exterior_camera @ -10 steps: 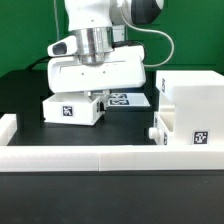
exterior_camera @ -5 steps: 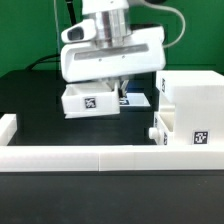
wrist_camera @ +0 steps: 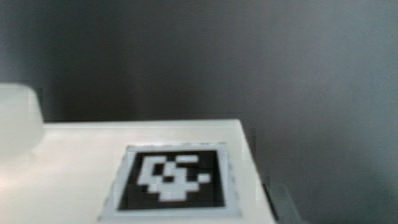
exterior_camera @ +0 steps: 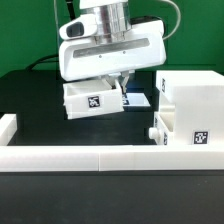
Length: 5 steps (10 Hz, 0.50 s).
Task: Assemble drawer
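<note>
My gripper is shut on a small white tray with a square tag on its side. It holds the tray tilted above the black table, at the exterior view's left of centre. The large white box-shaped shell stands at the exterior view's right, apart from the tray, with a tag low on its front. A small white part sticks out low at the shell's left side; I cannot tell whether it is the second tray. The wrist view shows the held tray's white surface and its tag; my fingers are hidden there.
A low white border rail runs along the front, and another stands at the exterior view's left. The marker board lies flat on the table behind the held tray, next to the shell.
The gripper has risen and moved toward the exterior view's right with the small tray, which stood on the table a second ago and now hangs above it, tilted.
</note>
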Tool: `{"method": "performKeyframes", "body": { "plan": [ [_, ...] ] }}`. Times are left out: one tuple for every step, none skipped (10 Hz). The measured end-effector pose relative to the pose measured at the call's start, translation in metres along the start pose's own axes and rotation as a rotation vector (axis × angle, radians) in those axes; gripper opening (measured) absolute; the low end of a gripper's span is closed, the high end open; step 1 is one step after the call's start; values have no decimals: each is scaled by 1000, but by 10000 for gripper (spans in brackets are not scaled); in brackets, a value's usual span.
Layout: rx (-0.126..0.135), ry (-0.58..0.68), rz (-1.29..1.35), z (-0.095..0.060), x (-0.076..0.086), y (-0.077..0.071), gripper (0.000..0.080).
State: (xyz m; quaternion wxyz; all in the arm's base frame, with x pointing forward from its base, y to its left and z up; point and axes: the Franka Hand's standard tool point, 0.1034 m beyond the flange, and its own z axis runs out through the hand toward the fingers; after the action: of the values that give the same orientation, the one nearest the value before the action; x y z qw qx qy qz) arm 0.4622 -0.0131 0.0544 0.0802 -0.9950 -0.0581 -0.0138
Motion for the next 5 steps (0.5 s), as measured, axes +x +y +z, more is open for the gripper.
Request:
{"method": "performKeyframes", "body": {
  "plan": [
    [-15,-1,-156,-3,6,-1,44],
    [-7,-22,-299,-6,12,1,44],
    [3,-32,-362,-9,18,3,44],
    [-1,-29,-416,-9,19,2,44],
    [1,-32,-491,-8,18,3,44]
  ]
}}
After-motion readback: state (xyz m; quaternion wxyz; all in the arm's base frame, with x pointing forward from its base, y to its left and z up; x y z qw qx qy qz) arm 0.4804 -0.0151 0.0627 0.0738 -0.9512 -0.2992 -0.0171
